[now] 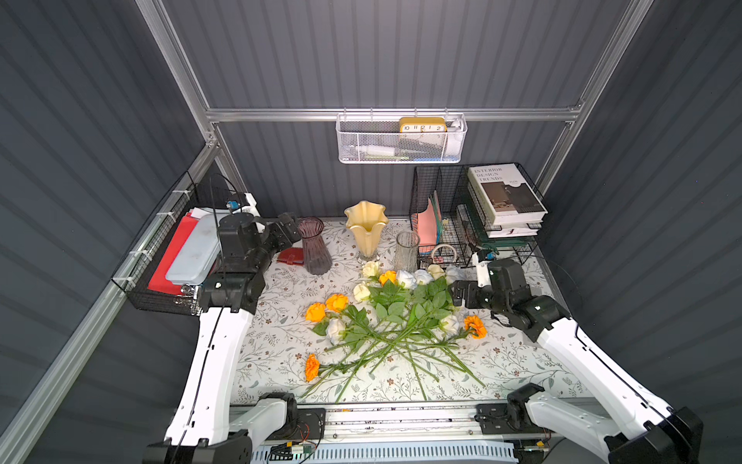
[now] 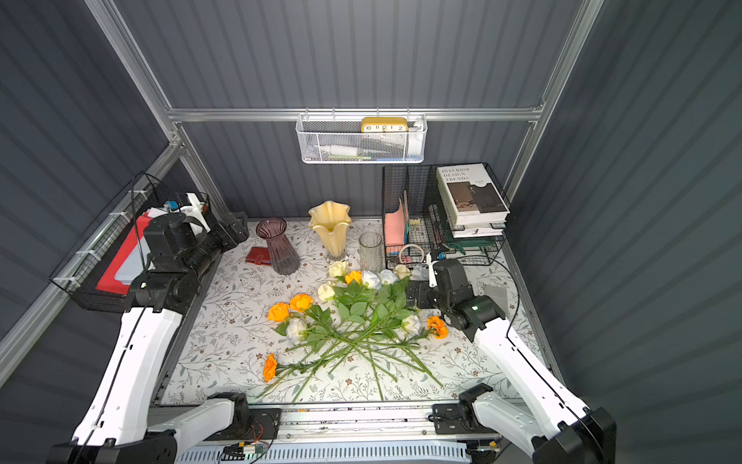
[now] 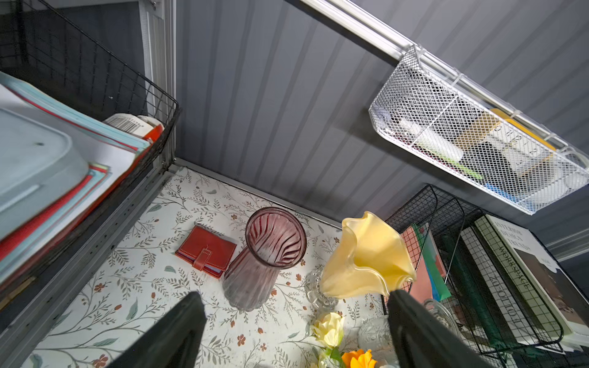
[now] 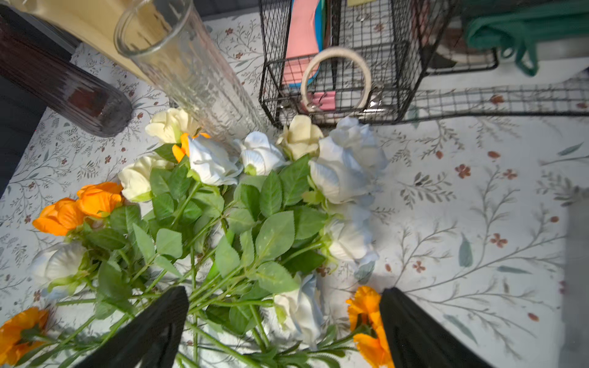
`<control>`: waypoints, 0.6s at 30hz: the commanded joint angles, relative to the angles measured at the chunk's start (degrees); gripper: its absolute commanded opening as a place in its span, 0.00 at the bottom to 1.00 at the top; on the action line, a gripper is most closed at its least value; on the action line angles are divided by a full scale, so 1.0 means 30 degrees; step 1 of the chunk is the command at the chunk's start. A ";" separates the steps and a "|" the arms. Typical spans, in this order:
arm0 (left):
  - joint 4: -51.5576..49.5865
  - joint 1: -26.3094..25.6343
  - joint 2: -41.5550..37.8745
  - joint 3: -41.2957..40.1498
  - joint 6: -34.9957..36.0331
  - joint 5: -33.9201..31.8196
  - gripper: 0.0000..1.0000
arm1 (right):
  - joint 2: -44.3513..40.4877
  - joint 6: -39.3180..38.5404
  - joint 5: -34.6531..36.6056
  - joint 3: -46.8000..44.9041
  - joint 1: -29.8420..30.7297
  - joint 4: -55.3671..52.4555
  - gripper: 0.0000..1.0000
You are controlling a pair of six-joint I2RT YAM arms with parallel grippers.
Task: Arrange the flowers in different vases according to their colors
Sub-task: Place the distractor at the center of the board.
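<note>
- Green stems cross in a loose heap of flowers (image 1: 385,321) lying flat in the middle of the bench (image 1: 281,361). There are white, cream and orange roses, with an orange marigold at either end of the heap.
- Three vases stand upright in a row along the far edge. The ribbed purple vase (image 1: 315,251) is nearest the far left corner. The cream-yellow vase (image 1: 366,229) is in the middle, and the clear vase (image 1: 407,251) is beside the black wire rack (image 1: 437,225).
- A red wallet (image 1: 291,256) lies just beside the purple vase, on its far-left-corner side.
- The left hand (image 3: 294,294) hangs near the far left corner, fingers spread wide, gripping nothing.
- The right hand (image 4: 282,294) hovers over the side of the heap nearest the right edge, fingers spread, gripping nothing.
</note>
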 commanded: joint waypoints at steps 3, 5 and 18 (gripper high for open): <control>0.0243 -0.0473 -0.2443 -0.2466 -0.0122 0.4492 0.93 | -0.1195 0.3115 0.0159 -0.1526 0.1858 -0.0155 0.99; 0.0678 -0.1311 -0.3208 -0.3489 -0.0107 0.6168 0.93 | -0.1778 0.4174 0.0561 -0.2040 0.1921 -0.0041 0.96; 0.0652 -1.7102 0.1318 -0.4638 -0.3545 -0.4972 0.89 | -0.1832 0.5783 0.2827 -0.2486 0.1885 -0.1302 0.92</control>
